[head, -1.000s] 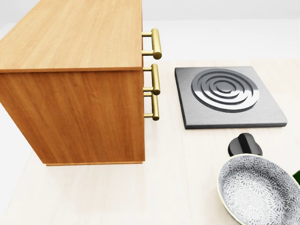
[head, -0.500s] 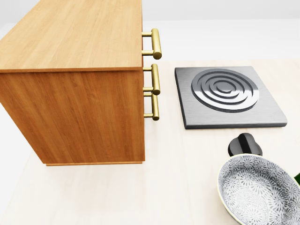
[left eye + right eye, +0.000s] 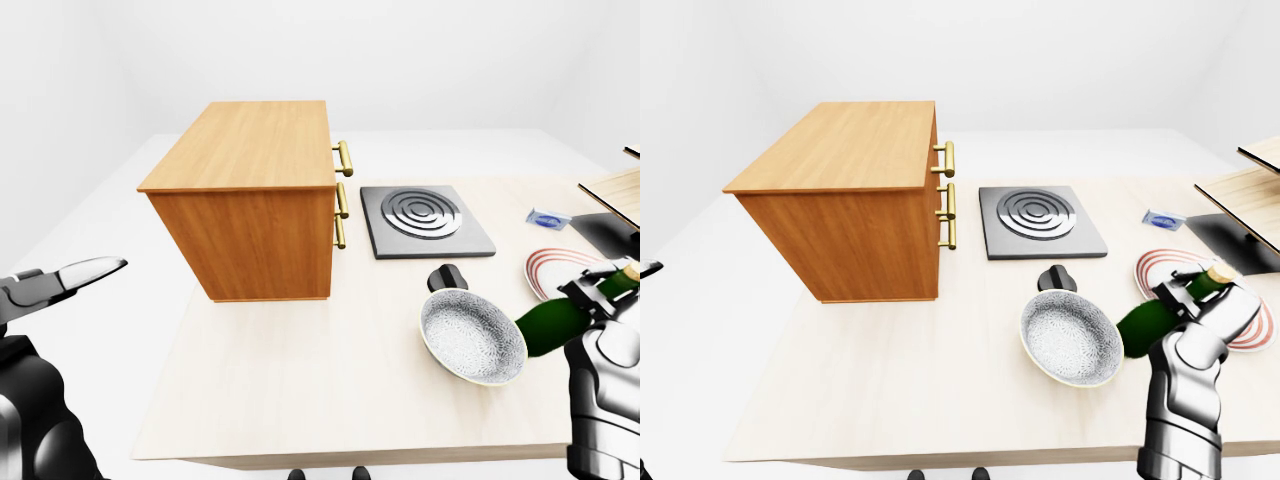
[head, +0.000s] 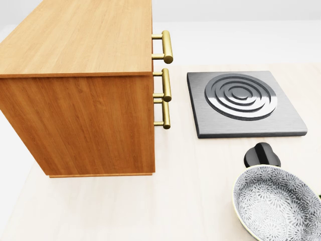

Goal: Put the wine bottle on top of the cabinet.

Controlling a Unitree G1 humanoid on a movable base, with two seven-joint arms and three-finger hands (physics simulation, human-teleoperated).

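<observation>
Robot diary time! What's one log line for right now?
right hand shut on wine bottle | bottle tilted, beside bowl | cabinet top bare

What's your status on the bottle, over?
Right hand fingers shut on wine bottle, tilted, above table's right side. Left hand open, empty. Cabinet top bare; bowl between bottle and cabinet.

One cabinet [image 3: 245,200] with three brass handles [image 4: 163,46], one hob plate [image 3: 424,220], one patterned bowl [image 3: 1071,338], one wine bottle [image 3: 1160,313], one striped plate [image 3: 549,270], one black knob [image 4: 261,154].
</observation>
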